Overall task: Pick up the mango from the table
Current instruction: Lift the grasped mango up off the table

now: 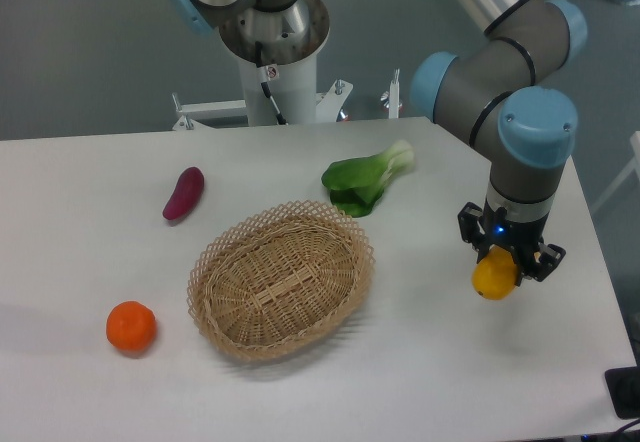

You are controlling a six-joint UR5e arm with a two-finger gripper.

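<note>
The mango [493, 277] is a glossy yellow-orange fruit at the right side of the white table [90, 242]. My gripper [505, 259] points straight down and is shut on the mango, its black fingers on either side of the fruit's upper part. The mango's lower end hangs below the fingers; it is clear of the tabletop. The upper part of the mango is hidden by the gripper body.
A woven basket [281, 280] sits in the middle of the table. A round orange fruit [131, 327] lies front left, a purple vegetable [184, 193] back left, a green leafy vegetable [366, 179] behind the basket. The table's right edge is close to the gripper.
</note>
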